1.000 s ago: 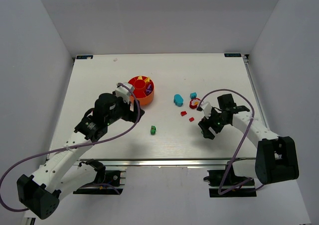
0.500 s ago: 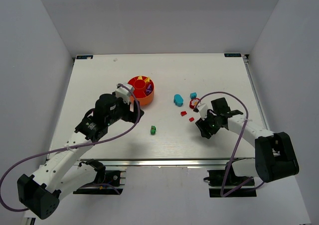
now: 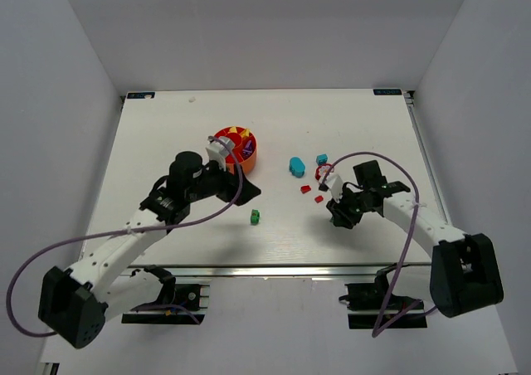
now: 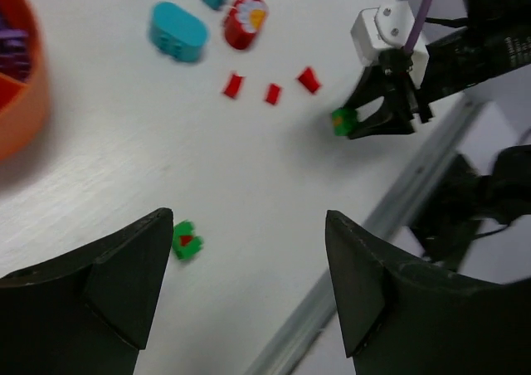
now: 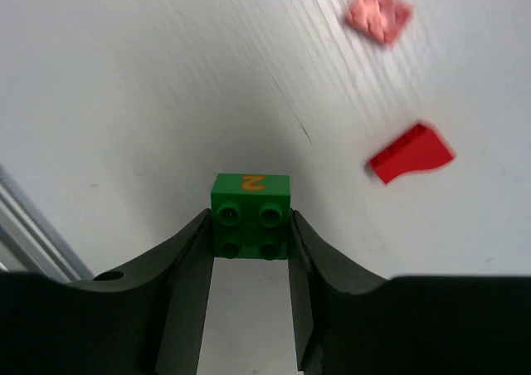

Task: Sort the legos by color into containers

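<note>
The right fingers [image 5: 187, 284], black, smooth and tapered, are gripping the studded green brick [image 5: 250, 215], with one finger pressing against each side wall. This brick is a square, glossy plastic block bearing four round studs on its top and an orange mark on an adjoining face. It is sitting over the right near part of the white, matte desk [image 3: 166, 143], just on the near side of the small red pieces [image 4: 272, 94] and well apart from the orange tub [image 3: 245, 167]. Whether it is resting on the desk or hanging just above it cannot be told. The left fingers [image 4: 116, 284], broad dark wedges, are standing wide apart with nothing between them, hovering over the desk beside the tub. The tub is a round, smooth-walled plastic vessel with a central cup and radial dividers. Purple pieces [image 3: 247, 149] are lying in a compartment on its right side, and yellow pieces [image 3: 241, 131] in the far compartments. A loose green brick [image 3: 255, 216] with a red mark is lying on the desk on the near side of the tub, between the two arms. Further right, a teal rounded piece [image 3: 296, 167], a small teal brick [image 3: 322, 158] and a red cylindrical piece [image 4: 245, 22] printed with a white flower are lying close together. One of the small red pieces is a red wedge [image 5: 412, 153] with a sloped face.
</note>
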`<action>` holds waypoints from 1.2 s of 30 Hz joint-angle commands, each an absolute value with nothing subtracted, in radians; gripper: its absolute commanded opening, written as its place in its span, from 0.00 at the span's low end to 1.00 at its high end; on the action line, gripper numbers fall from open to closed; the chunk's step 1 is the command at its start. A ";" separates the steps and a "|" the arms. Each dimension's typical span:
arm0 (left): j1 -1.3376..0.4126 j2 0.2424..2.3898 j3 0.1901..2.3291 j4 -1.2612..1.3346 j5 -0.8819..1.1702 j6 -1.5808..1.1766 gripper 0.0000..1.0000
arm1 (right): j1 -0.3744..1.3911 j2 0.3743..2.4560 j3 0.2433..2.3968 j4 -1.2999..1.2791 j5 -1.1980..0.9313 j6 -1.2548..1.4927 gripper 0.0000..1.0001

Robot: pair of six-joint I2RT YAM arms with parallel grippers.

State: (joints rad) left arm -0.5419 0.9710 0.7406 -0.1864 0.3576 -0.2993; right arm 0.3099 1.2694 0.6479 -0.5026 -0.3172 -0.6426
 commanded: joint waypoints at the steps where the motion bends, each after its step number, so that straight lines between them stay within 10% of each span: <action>1: -0.549 1.072 0.735 -0.010 0.592 -0.515 0.82 | 0.317 1.152 0.753 -0.613 -0.575 -0.879 0.12; 3: -0.560 1.161 0.750 0.085 0.658 -0.573 0.80 | 0.327 1.125 0.784 -0.571 -0.684 -0.923 0.00; 36: -0.713 1.568 0.957 0.236 0.624 -0.821 0.63 | 0.531 1.220 0.959 -0.348 -0.696 -0.712 0.00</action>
State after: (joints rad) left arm -0.6922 1.5650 0.9180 0.2359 0.6472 -0.8265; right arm 0.5091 1.2282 0.9241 -0.3923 -0.6662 -0.7292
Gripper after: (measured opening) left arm 0.636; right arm 0.425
